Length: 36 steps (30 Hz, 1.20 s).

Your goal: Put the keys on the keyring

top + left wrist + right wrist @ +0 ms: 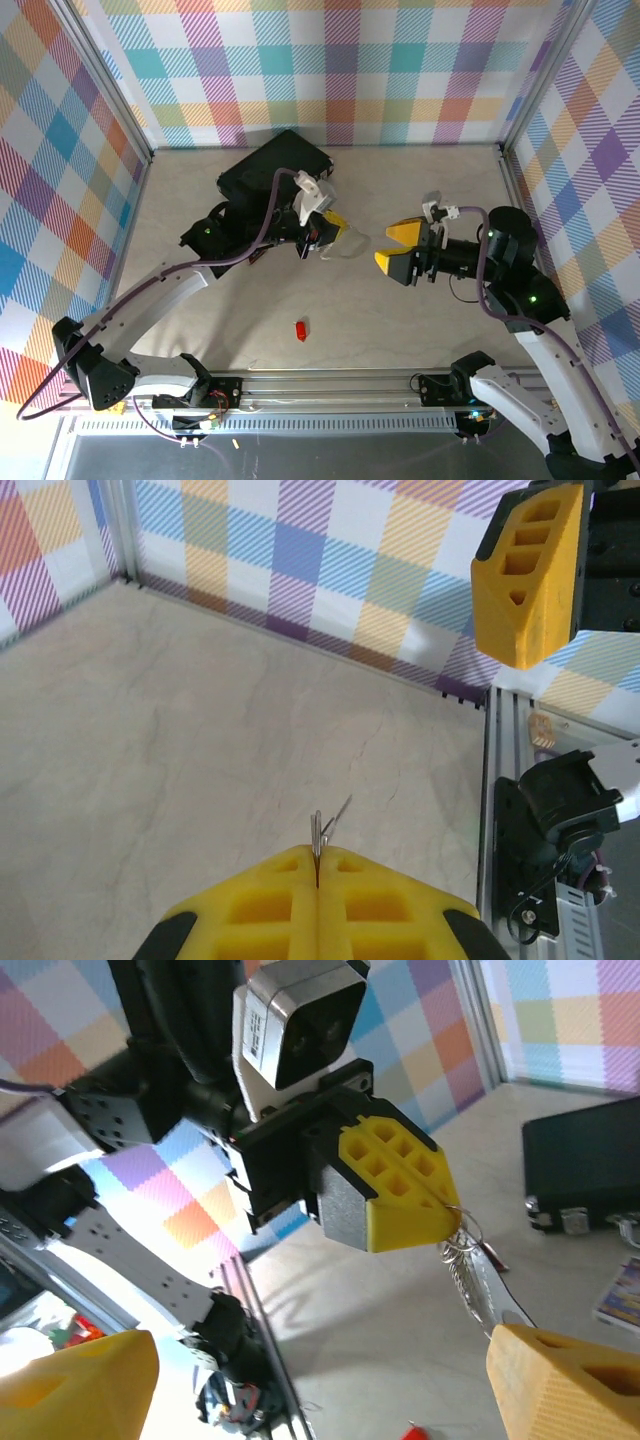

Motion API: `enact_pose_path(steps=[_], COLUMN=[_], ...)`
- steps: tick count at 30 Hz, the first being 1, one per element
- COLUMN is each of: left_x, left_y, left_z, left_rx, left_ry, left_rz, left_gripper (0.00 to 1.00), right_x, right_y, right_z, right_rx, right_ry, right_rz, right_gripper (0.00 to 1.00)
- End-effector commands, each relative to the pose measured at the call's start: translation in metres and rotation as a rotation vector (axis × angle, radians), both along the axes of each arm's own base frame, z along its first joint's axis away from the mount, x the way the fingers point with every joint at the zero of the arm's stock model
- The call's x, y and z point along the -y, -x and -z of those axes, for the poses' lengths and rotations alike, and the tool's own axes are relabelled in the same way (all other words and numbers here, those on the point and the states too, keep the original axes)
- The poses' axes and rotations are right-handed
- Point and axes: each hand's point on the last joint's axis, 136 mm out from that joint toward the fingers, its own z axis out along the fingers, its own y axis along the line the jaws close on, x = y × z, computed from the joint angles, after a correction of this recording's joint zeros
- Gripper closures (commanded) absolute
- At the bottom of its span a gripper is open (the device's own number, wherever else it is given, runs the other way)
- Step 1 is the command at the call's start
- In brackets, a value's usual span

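Note:
My left gripper [337,237] is shut on the keyring [352,245], a thin silver loop held above the table's middle. In the left wrist view the yellow fingertips [300,872] press together, and a sliver of the keyring [318,832] sticks out between them. The right wrist view shows the keyring [468,1260] hanging below the left gripper [440,1222], with small beaded rings at its top. My right gripper [396,248] is open, facing the loop from the right, a short gap away. The red key [300,330] lies on the table near the front edge, also visible as the key [418,1431].
A black case [275,170] lies at the back left behind the left arm, and its latched side shows as the case [585,1170]. A colourful card [622,1295] lies beside it. The aluminium rail [330,385] runs along the front edge. Checked walls enclose the table.

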Motion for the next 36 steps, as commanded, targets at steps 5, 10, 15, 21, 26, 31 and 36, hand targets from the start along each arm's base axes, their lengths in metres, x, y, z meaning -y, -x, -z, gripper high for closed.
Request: enact_pose_path(steps=[5,10,15,21,26,31,36], left_x=[-0.01,-0.018,-0.024,-0.024,-0.022,-0.021,-0.021], left_y=[0.025,0.035,0.045,0.056,0.066,0.074,0.074], left_z=[-0.084,-0.102,-0.109,-0.114,-0.118,-0.123,-0.126], left_rx=[0.175,0.204,0.229,0.21,0.172,0.152,0.148], left_ry=[0.214,0.281,0.307,0.334,0.37,0.391,0.39], left_rz=[0.045,0.045,0.063,0.111,0.168,0.214,0.216], left_gripper=[1.0,1.0,1.0,1.0,1.0,1.0,1.0], right_x=[0.009,0.036,0.027,0.018,0.009,0.002,0.0], right_y=[0.014,-0.025,-0.023,-0.008,-0.002,0.009,0.012], right_z=[-0.048,-0.034,-0.031,-0.036,-0.032,-0.04,-0.043], right_rx=[0.097,0.049,0.044,0.101,0.127,0.177,0.216], right_ry=[-0.088,-0.02,-0.038,-0.052,-0.034,-0.07,-0.068], right_rz=[0.027,0.322,0.265,0.157,0.077,-0.008,-0.037], right_gripper=[0.34,0.52,0.56,0.58,0.59,0.74,0.83])
